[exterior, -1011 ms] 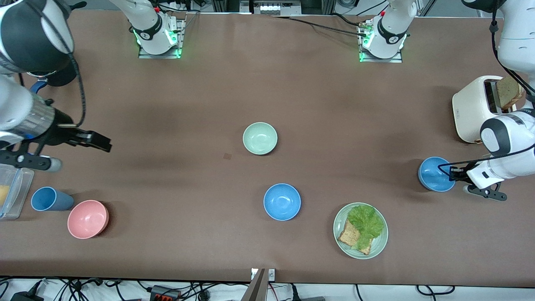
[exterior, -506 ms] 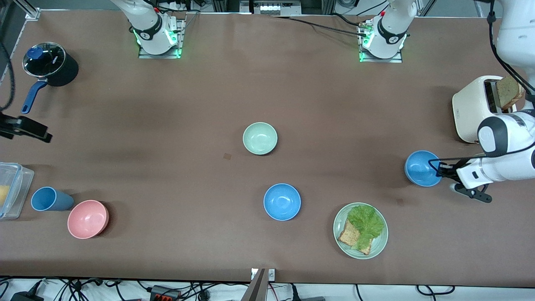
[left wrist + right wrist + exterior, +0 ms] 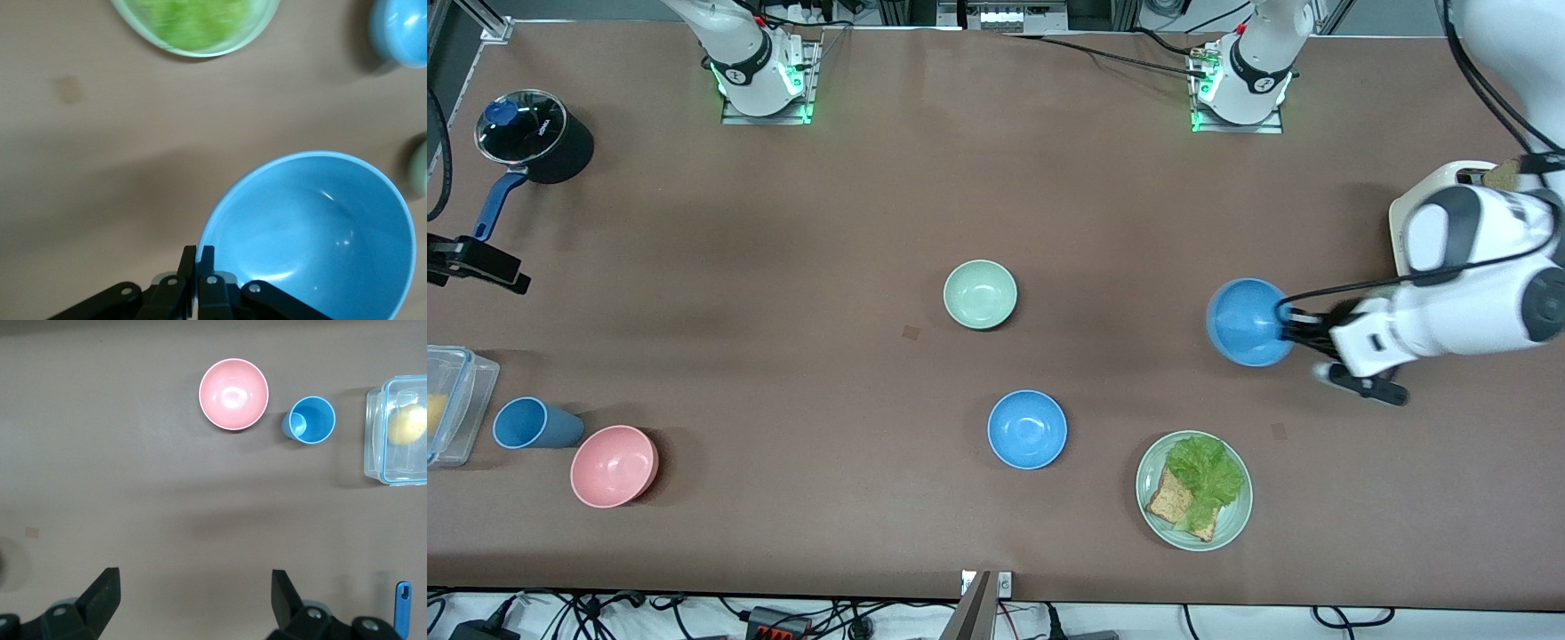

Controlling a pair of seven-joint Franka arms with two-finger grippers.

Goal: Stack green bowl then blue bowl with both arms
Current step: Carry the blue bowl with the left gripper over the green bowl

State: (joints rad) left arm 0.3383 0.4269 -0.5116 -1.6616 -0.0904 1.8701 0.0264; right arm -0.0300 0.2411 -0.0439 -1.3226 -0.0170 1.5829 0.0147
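Green bowl [image 3: 980,294], alone near the middle of the table [image 3: 783,222], with bare brown top all round it. Second blue bowl [image 3: 1027,429] nearer the camera, well apart. Blue bowl [image 3: 1249,322] up in the air, pinched at its rim by the left gripper [image 3: 1294,327], over bare table between the green bowl and the toaster [image 3: 1405,222]. Lots of open room from there to the green bowl. Plate [image 3: 1232,524] with lettuce and toast near the table's front edge. Right gripper [image 3: 503,274] out at the table's edge at the right arm's end, waiting, near the pot [image 3: 534,138]. Pink bowl [image 3: 614,466], blue cup [image 3: 534,423] and clear box [image 3: 458,409] bunched in that corner.

Left wrist view: left gripper [image 3: 198,257] squeezed tight on the thin rim of the blue bowl [image 3: 313,233]. Plate rim [image 3: 200,52], second blue bowl [image 3: 400,30] and a bit of the green bowl [image 3: 420,167] at the picture's edges, bare table between.

Right wrist view: right gripper [image 3: 193,583] spread wide, nothing in it, over bare table. Pink bowl [image 3: 233,393], blue cup [image 3: 310,420] and clear box [image 3: 400,433] close together.

Since a second ago: blue bowl carried away from the table's end by the toaster, toward the middle. Right arm pulled back from over the pot corner to the edge. Green bowl and second blue bowl in the same spots.
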